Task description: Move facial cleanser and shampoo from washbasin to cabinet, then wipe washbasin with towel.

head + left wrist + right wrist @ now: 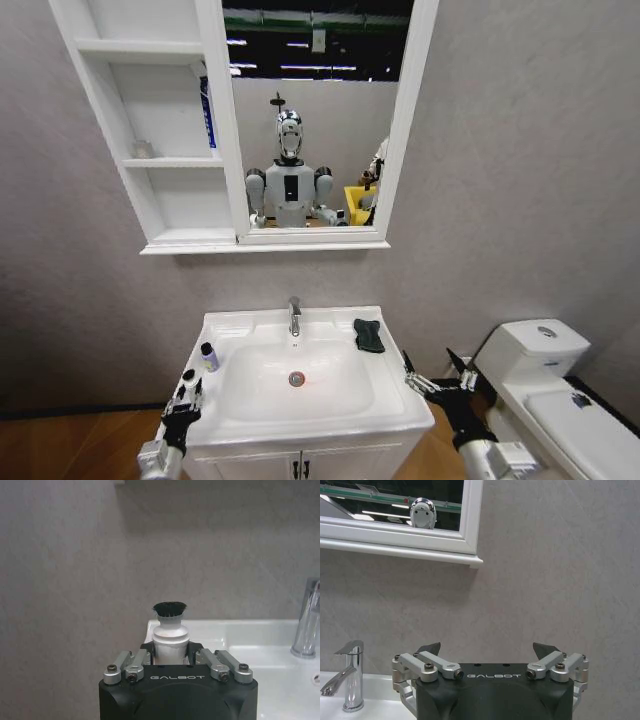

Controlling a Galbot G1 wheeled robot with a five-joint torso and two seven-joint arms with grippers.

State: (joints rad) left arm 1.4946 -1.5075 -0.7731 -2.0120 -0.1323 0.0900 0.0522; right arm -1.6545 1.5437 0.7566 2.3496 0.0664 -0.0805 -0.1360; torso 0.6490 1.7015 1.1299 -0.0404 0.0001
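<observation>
At the washbasin's (pixel 392 405) front left corner, the left gripper (pixel 187 397) has its jaws clamped on a small white bottle with a black cap (pixel 170 634). A second bottle (pixel 209 357) stands on the left rim just behind. The towel (pixel 369 335) lies on the right rim near the faucet (pixel 294 316). The right gripper (pixel 440 378) hovers off the front right corner, jaws apart. The cabinet (pixel 160 120) hangs on the wall above.

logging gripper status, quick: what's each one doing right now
Left gripper: shut on the black-capped white bottle at the washbasin's left edge.
Right gripper: open, holding nothing, by the basin's right side.
</observation>
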